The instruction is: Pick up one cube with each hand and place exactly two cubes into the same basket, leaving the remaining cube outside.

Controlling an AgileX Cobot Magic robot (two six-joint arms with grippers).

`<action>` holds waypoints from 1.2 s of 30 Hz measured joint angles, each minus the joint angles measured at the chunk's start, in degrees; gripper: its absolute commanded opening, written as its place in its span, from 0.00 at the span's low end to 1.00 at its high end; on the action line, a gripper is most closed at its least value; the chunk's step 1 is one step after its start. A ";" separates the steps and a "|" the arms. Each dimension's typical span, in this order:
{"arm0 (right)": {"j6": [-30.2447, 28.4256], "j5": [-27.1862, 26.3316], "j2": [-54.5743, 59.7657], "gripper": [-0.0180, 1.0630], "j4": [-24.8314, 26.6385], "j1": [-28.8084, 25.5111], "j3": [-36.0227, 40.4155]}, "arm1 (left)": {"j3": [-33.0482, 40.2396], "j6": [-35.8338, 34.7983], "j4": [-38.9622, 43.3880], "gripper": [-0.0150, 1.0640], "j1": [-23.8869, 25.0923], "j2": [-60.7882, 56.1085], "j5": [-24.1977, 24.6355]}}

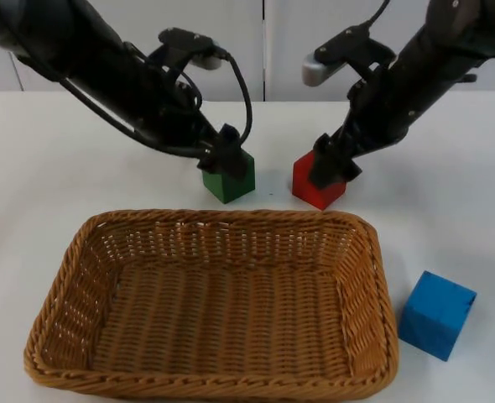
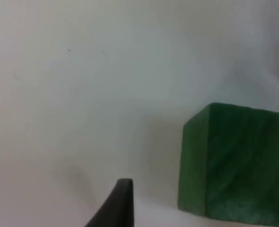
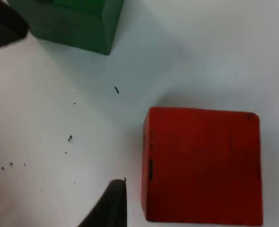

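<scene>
Cubes come in three colours, each with flat matte faces and crisp edges: the green cube (image 1: 228, 181) and the red cube (image 1: 318, 183) sit near each other on the white table (image 1: 54, 159) just beyond the far rim of the basket (image 1: 231, 220), while the blue cube (image 1: 436, 314) lies tilted on the table just outside the basket's right end. The basket is a shallow oblong of tan wicker (tight weave, braided rim, rounded corners) with nothing inside it. The left gripper (image 1: 225, 155) is down at the green cube's top, and the right gripper (image 1: 331, 161) is down over the red cube; both pairs of jaws are spread, not yet closed on their cubes. The right wrist view shows faint grain on the red cube and small dark specks on the table.
</scene>
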 measured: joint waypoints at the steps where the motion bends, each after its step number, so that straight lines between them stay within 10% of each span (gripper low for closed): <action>1: -0.71 0.00 0.40 0.99 1.07 0.00 -0.25 | -0.34 0.27 0.00 0.99 0.00 0.45 0.00; 36: -5.79 -2.41 6.80 0.99 7.44 0.00 -3.83 | -5.57 5.75 -1.72 0.99 -0.24 6.92 -3.24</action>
